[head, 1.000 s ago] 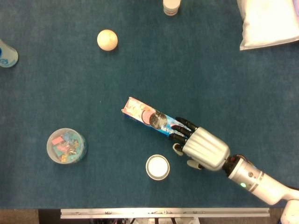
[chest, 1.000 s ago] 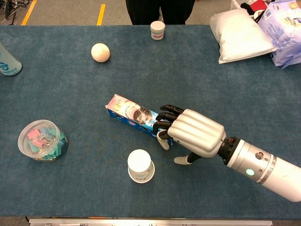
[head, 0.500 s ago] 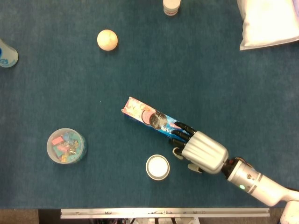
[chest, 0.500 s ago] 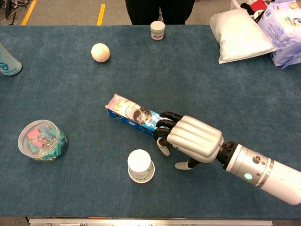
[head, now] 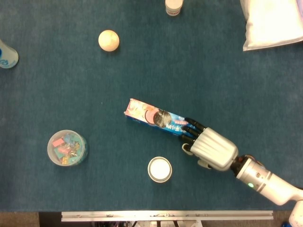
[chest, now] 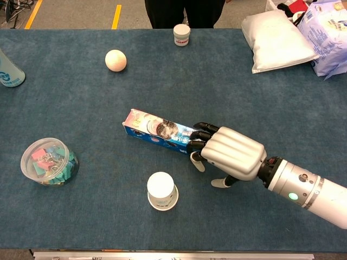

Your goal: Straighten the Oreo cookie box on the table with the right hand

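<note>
Dark blue felt-like cloth covers the table (chest: pixel 282 103); yellow floor markings beyond the far edge.

Left to right: a bottle (chest: pixel 8 73) at the left edge, a clear tub of coloured clips (chest: pixel 47 161), a pale ball (chest: pixel 115 60), a white cup (chest: pixel 162 190), a small white jar (chest: pixel 181 34) at the far edge.

Mid-table, the Oreo cookie box (chest: pixel 157 132) lies flat and askew, its right end under the right hand (chest: pixel 230 154). Dark fingertips (chest: pixel 199 135) rest over that end. Whether the hand clasps it or merely presses, cannot tell.

White bags (chest: pixel 279 40) far right. Left hand unseen.

Box likely light, thin card, crushable, and free to slide on the cloth. Best taken across its narrow width, gently.
</note>
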